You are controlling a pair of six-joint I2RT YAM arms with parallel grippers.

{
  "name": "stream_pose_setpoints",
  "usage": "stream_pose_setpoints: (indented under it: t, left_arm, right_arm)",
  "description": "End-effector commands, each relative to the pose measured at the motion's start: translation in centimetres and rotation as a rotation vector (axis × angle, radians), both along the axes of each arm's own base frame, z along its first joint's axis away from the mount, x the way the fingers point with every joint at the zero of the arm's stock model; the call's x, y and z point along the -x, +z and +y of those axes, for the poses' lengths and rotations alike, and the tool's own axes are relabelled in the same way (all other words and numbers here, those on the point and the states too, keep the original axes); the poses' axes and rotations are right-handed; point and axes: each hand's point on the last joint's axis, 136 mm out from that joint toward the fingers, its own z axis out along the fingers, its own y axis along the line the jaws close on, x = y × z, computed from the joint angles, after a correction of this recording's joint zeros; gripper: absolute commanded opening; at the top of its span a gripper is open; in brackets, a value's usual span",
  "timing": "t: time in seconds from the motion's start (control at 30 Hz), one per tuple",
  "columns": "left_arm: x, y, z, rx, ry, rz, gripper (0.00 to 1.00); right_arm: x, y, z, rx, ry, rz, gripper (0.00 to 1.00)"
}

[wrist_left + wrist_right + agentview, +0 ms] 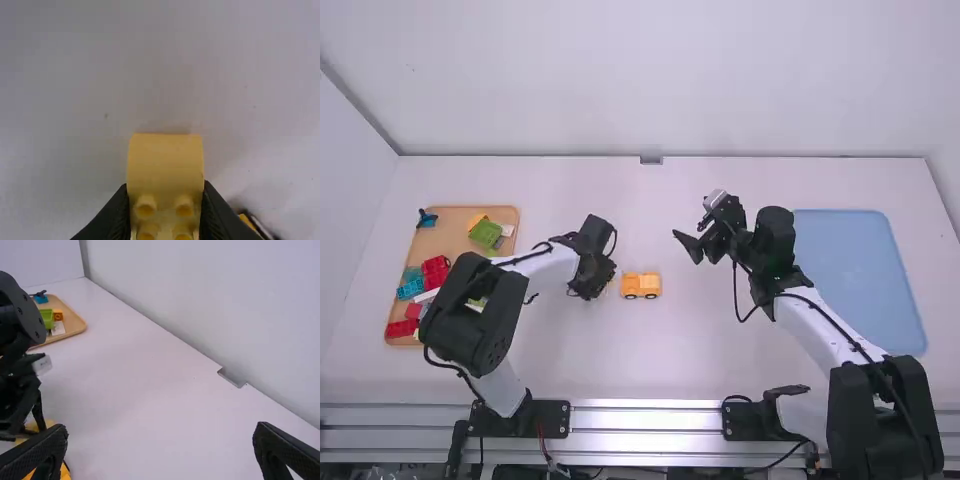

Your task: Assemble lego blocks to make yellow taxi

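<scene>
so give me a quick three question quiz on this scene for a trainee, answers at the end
1. Multiple choice: what is between the fingers of the left gripper?
a) a red block
b) a yellow block
c) a green block

2. True or false: the fingers of the right gripper are shut together.

3. Fill in: the brown tray holding loose blocks is on the robot's ___ side.

Key: 1 b; 2 false; 3 left

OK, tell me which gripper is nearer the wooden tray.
Left: the left gripper is right of the wooden tray; the right gripper is on the same side, farther off.
</scene>
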Motion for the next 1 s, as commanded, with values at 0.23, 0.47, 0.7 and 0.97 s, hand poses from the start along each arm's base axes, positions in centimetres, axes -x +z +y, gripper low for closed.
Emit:
stream_pose_setpoints:
  t: [0.23,0.47,0.7,0.97]
  left_arm:
    - [1.9,-1.2,0.7,0.100,0.596,0.166,0.04]
    - [2.8,-1.4,1.8,0.055,0.709,0.191,0.06]
    - [2.4,-1.4,1.7,0.064,0.710,0.173,0.37]
    - [1.9,-1.3,1.6,0.072,0.698,0.155,0.99]
  right_arm:
    - [-0.4,-0.5,-0.5,0.017,-0.040,0.011,0.99]
    - [-0.4,-0.5,-0.5,0.017,-0.041,0.010,0.99]
    - [-0.4,-0.5,-0.5,0.017,-0.041,0.011,0.98]
    - [-0.4,-0.5,-0.5,0.017,-0.041,0.011,0.98]
